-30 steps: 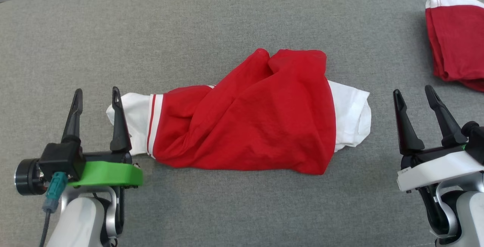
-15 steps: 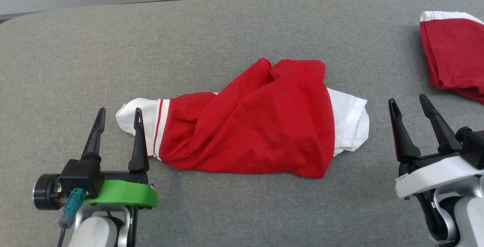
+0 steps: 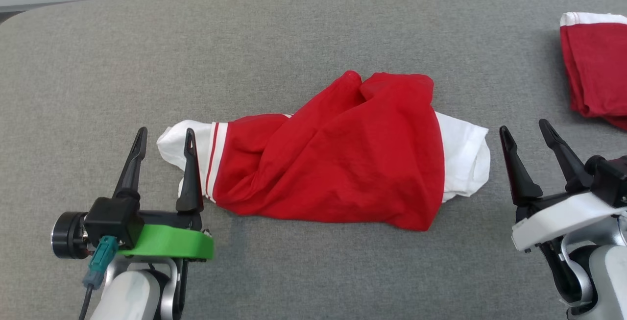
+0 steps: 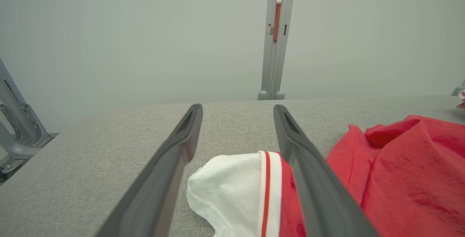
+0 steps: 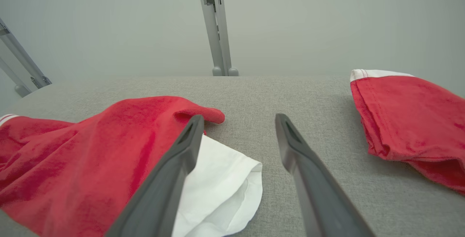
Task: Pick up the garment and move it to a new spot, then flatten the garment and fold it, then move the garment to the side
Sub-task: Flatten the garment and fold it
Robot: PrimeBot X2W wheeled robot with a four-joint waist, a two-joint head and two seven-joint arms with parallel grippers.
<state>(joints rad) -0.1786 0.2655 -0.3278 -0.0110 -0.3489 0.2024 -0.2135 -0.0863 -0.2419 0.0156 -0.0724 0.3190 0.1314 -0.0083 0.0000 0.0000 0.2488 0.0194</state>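
Garment: red body, white ends, red striping on the left sleeve. Lies crumpled in a long heap on the grey worktop; not yet lifted, flattened or folded.

Left end effector: jaws wide, nothing held. Stands at the garment's left end, straddling the white sleeve tip, inner finger over the striped band. Sits further in over that sleeve than a second ago, when barely past its tip.

Right end effector: jaws wide, nothing held. Stands just beside the garment's right end, inner finger at the edge of the white hem, closer than a second ago.

Second red piece: white-banded, folded, well apart from the garment, beyond its right end; untouched.

Note on change: whole head view shifted as well, so camera motion; garment itself lying as before.

Assessment: closing-in at both ends, probably the approach for the first pick-up. Next step likely calls for a descent and a pinch by the right end effector alone, on the red fabric near the garment's right end. Risk: catching only one loose layer, leaving the twisted middle to drag.
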